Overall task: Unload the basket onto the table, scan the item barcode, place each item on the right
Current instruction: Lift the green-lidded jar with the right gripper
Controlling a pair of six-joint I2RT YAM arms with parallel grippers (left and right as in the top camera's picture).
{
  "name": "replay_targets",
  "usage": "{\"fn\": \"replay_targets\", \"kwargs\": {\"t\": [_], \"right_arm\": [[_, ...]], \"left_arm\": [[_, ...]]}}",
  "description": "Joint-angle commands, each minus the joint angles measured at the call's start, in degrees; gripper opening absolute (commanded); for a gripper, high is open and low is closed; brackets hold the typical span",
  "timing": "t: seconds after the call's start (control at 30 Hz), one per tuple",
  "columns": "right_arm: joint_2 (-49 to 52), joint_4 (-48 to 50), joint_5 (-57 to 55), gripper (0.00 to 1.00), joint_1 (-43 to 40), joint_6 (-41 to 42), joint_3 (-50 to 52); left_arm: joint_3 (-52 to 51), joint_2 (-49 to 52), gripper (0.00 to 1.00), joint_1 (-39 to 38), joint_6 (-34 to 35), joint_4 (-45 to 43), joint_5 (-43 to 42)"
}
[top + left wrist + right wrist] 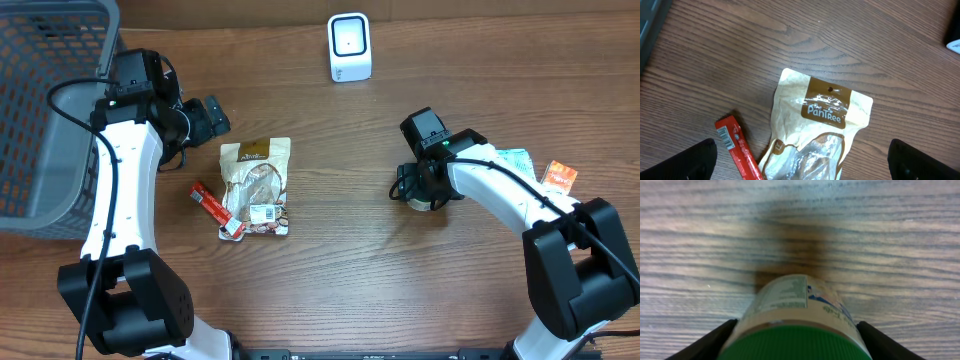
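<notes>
Green-lidded jar [800, 315] sits between right gripper [797, 340] jaws, can't tell if gripped; left gripper [802, 160] wide open above snack pouch [815, 130].

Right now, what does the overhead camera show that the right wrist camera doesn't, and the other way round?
Overhead only: the white scanner, the grey basket, the snack pouch, the red bar and the packets at the far right.
Right wrist only: the jar up close, with its green lid and printed label, and a finger on each side.
Both: the jar under the right gripper, and the wooden table.
</notes>
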State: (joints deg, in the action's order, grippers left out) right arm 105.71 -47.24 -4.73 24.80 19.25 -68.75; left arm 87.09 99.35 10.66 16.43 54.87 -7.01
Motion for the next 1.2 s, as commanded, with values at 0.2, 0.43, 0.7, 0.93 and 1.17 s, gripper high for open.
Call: {"fn": "replay_targets", "kwargs": {"t": [0.2, 0.43, 0.7, 0.93, 1.17], "right_arm": [[-0.15, 1.27, -1.25, 0.73, -0.07, -0.17, 0.33], [-0.15, 3.78, -1.20, 0.75, -0.04, -3.08, 0.31], [-0.15, 4.74, -1.22, 0.78, -0.04, -3.06, 0.31], [-0.15, 3.63, -1.22, 0.68, -0.04, -3.04, 0.33], [-1.81, 1.27, -1.22, 0.46, -0.07, -3.06, -3.50]], "left_arm": [[0.81, -0.37, 1.00, 0.15, 0.74, -0.04, 0.13], [0.81, -0.37, 1.00, 0.20, 0.74, -0.02, 0.15], [0.81, -0.37, 1.00, 0.15, 0.74, -0.02, 0.15], [0.81, -0.37, 1.00, 0.13, 0.74, -0.02, 0.13], [0.81, -0.37, 1.00, 0.15, 0.74, -0.04, 0.13]]}}
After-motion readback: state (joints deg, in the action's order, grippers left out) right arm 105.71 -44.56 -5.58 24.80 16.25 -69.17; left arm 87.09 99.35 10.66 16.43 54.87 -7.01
